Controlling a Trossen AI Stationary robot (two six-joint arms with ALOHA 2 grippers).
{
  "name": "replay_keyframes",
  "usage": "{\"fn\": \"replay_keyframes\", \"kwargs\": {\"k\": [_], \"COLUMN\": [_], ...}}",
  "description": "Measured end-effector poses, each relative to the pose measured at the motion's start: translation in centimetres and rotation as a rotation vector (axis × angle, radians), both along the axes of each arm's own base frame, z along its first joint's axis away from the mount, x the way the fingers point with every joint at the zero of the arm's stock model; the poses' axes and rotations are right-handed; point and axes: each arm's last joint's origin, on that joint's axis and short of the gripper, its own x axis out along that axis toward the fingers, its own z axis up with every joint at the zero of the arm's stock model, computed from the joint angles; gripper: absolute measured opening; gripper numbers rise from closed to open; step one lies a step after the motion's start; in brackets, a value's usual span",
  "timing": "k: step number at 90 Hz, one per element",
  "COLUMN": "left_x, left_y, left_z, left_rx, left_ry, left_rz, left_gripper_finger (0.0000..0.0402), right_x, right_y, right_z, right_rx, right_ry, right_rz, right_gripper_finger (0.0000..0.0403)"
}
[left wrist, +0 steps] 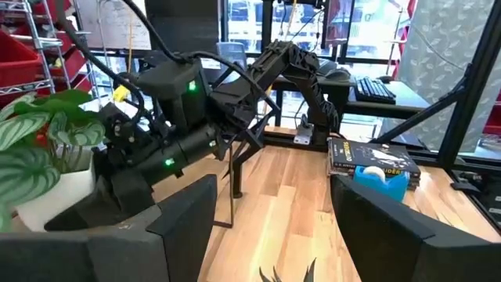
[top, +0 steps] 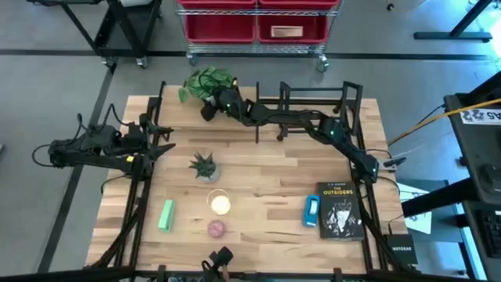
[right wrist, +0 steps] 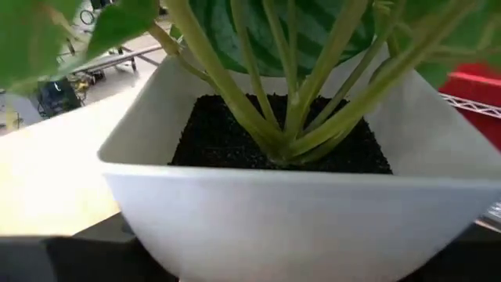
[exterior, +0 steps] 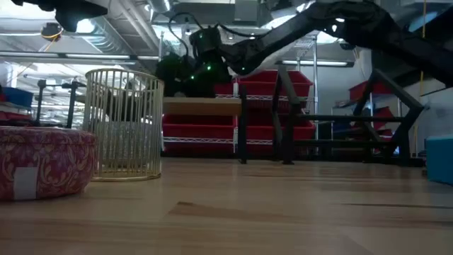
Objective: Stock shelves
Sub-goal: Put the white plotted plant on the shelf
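A leafy potted plant (top: pixel 205 83) in a white square pot (right wrist: pixel 297 196) is seen at the far left corner of the table, on or just above the light wood-topped shelf (exterior: pixel 202 106), with the right gripper (top: pixel 213 108) reached across the table to it; the pot fills the right wrist view, pressed close between that arm's fingers, so the claw is judged to be closed on the pot's sides, though the contact itself is hidden. Whether the pot's base is already resting on the shelf top cannot be told. The black open-frame rack (top: pixel 317 100) stands along the far edge, to the right of the shelf. For the step to be done well, the pot should be kept upright and level, lowered until its base is fully borne by the wood, and only then released, with the fingers drawn straight back so the leaves are not dragged. The left gripper (top: pixel 160 149) waits at the table's left edge, its fingers spread and empty. Nearer the front are left a small spiky plant (top: pixel 204 166), a green block (top: pixel 166 215), a gold wire basket (exterior: pixel 124 124), a patterned round tin (exterior: pixel 44 161), a blue tape dispenser (top: pixel 311 211) and a book titled "The Outsiders" (top: pixel 341 210).
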Motion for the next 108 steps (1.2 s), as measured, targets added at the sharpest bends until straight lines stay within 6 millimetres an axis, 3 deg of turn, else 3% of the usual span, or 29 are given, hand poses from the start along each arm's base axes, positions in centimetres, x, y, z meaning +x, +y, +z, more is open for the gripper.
{"fn": "replay_keyframes", "kwargs": {"k": [44,82,92,108], "left_x": [0.0,0.0,0.0,0.0], "left_y": [0.0,0.0,0.0,0.0], "left_z": [-0.1,-0.1,-0.2,-0.2], "left_rx": [-0.001,-0.001,0.000,0.001], "left_ry": [0.008,0.013,0.017,0.017], "left_rz": [-0.001,-0.001,-0.001,0.000], "left_gripper_finger": [0.0236,0.0236,0.0236,0.0236], "right_x": [0.3,0.4,0.2,-0.3], "right_y": [0.1,0.4,0.5,1.2], "right_z": [-0.1,-0.1,0.1,2.1], "right_rx": [-0.046,-0.097,-0.096,-0.118], "right_ry": [0.012,0.051,0.066,0.120], "right_rz": [0.058,0.081,0.070,0.045], "right_gripper_finger": [0.0289,0.0396,0.0392,0.0381]}}
